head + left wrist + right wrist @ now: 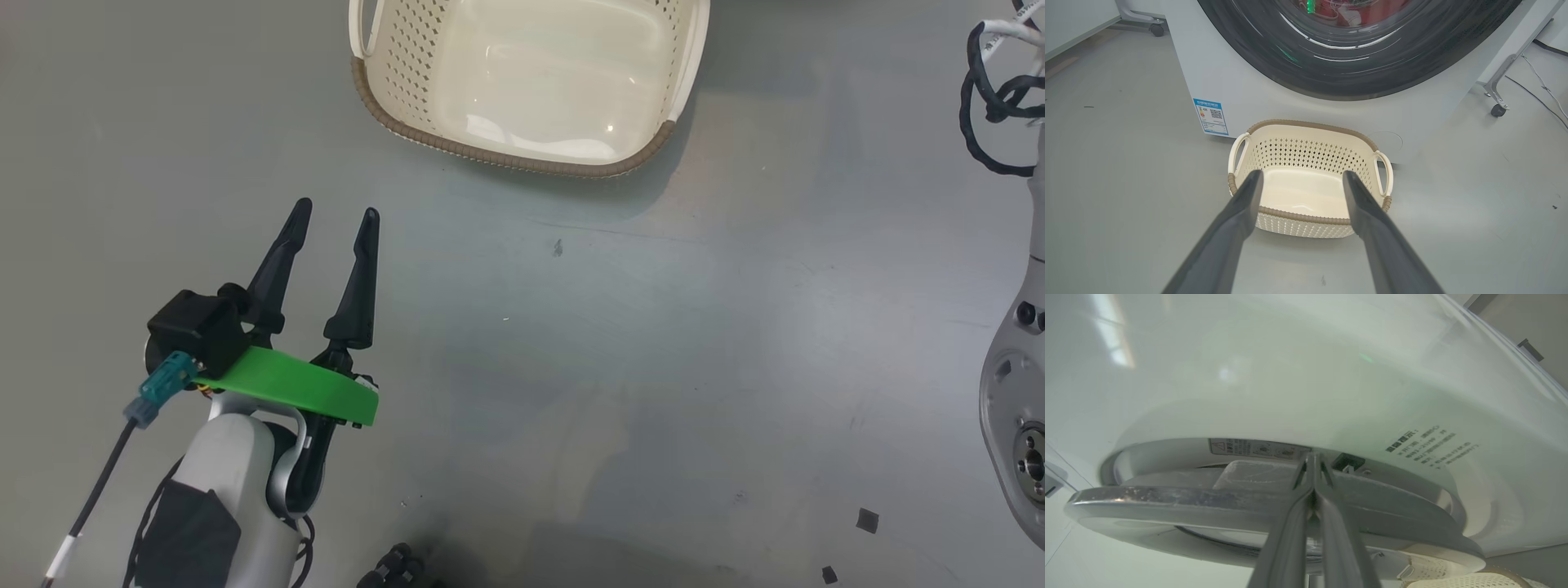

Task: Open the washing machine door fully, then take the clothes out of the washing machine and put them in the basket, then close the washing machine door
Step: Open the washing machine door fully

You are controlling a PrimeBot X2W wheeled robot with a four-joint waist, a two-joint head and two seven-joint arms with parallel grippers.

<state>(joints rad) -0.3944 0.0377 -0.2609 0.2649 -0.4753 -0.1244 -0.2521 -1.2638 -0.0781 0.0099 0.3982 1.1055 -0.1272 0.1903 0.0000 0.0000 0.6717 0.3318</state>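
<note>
The washing machine (1241, 81) takes up the 12 o'clock part of the left wrist view, a white front with a blue sticker (1211, 116) at its lower corner, toward 10 o'clock from the basket. The washing machine door (1355, 73) lies against that front as far as this view tells, and the clothes (1339, 8) are a red patch behind its glass at 12 o'clock, so they are inside the drum. The basket (1306, 124) stands empty on the grey floor (653, 327) just before the machine, at 6 o'clock of the door; in the head view it sits at 12 o'clock. The left gripper (336, 210) hangs at 8 o'clock of the head view, fingers spread wide with nothing between them, pointing at the basket and clear of it. The right gripper (1312, 457) has its two fingers pressed together, gripping nothing, with the tips pushed into the gap between the door's shiny edge and the machine's front, beside a small dark latch part (1347, 460). The step in hand looks like the first: opening the door. I cannot tell whether the latch has let go. The next move probably calls for levering the rim outward with the closed fingers, then swinging it fully wide without the tips slipping off the curved edge
</note>
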